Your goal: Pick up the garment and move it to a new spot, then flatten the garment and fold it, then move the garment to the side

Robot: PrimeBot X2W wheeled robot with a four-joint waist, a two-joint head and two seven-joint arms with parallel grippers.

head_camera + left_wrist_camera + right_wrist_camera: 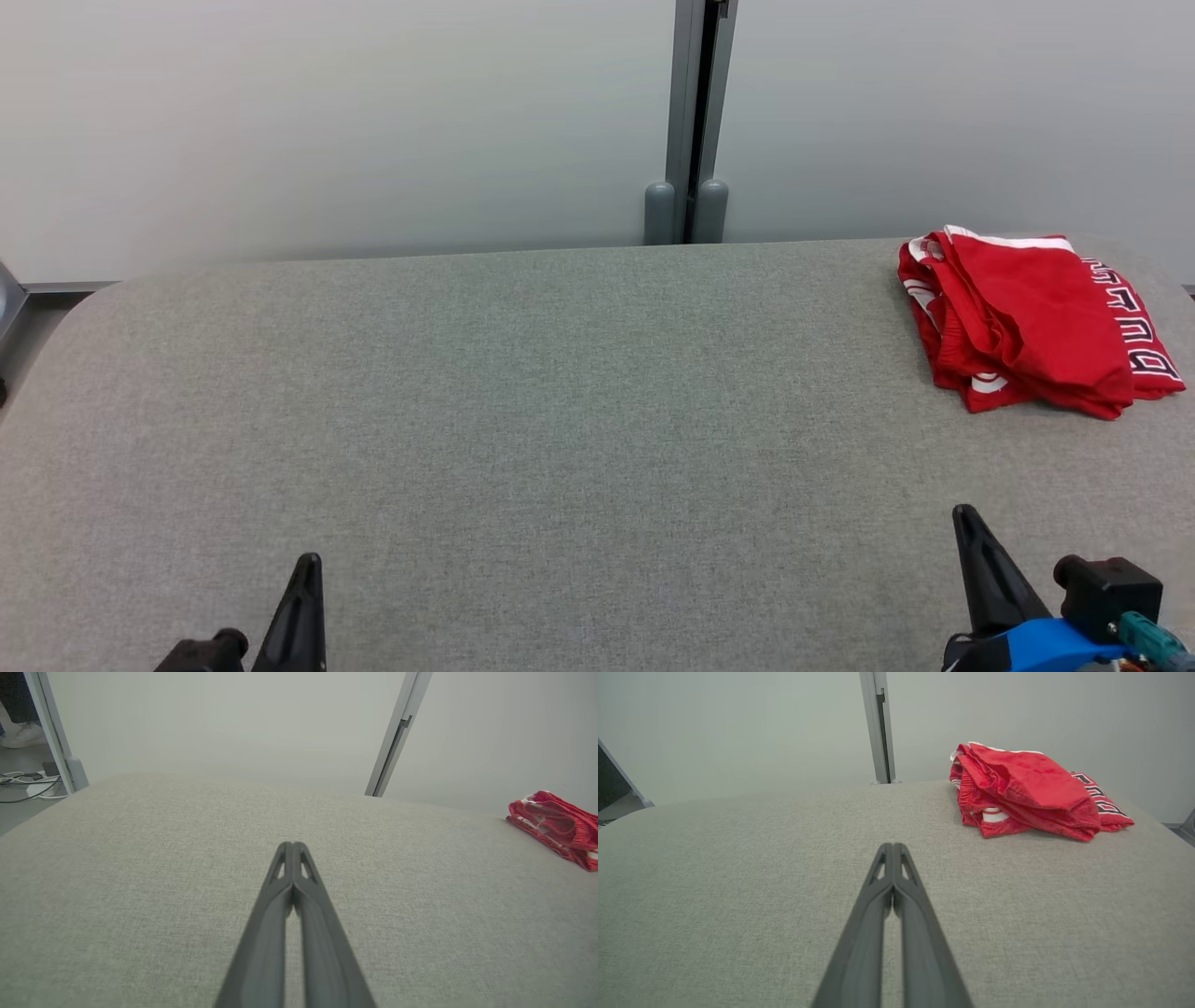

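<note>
While the left gripper (307, 563) and right gripper (964, 515) wait at the near edge of the grey bench (523, 392), each with its two dark fingers pressed together on nothing, the garment (1032, 317) lies in a loosely folded red pile at the far right corner. White trim and dark lettering show along its folds. It is well apart from both grippers, nearer the right one. Behind the far edge a grey post (692, 121) stands between pale panels (327, 121).
</note>
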